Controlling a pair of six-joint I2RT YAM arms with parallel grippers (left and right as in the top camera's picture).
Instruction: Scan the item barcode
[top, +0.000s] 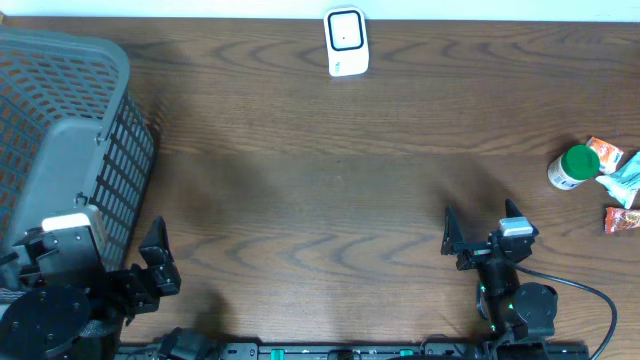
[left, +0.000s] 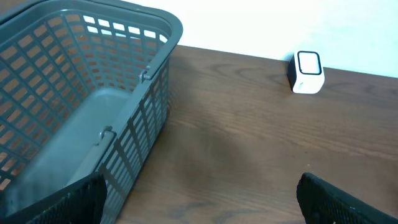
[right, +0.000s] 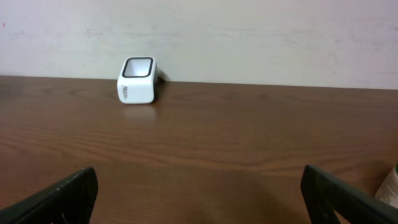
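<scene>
Overhead, both arms sit at the near edge of the worktop (top: 330, 200). The left end effector (left: 199, 208), beside the grey basket (top: 60, 120), stands wide open and empty. So does the right end effector (top: 482, 226). A green-capped bottle (top: 573, 167) and packets (top: 625, 183) lie at the right edge. The white scanner (top: 347, 42) stands at the far edge.

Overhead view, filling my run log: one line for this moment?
left fingers open, empty | right fingers open, empty | scanner untouched
</scene>
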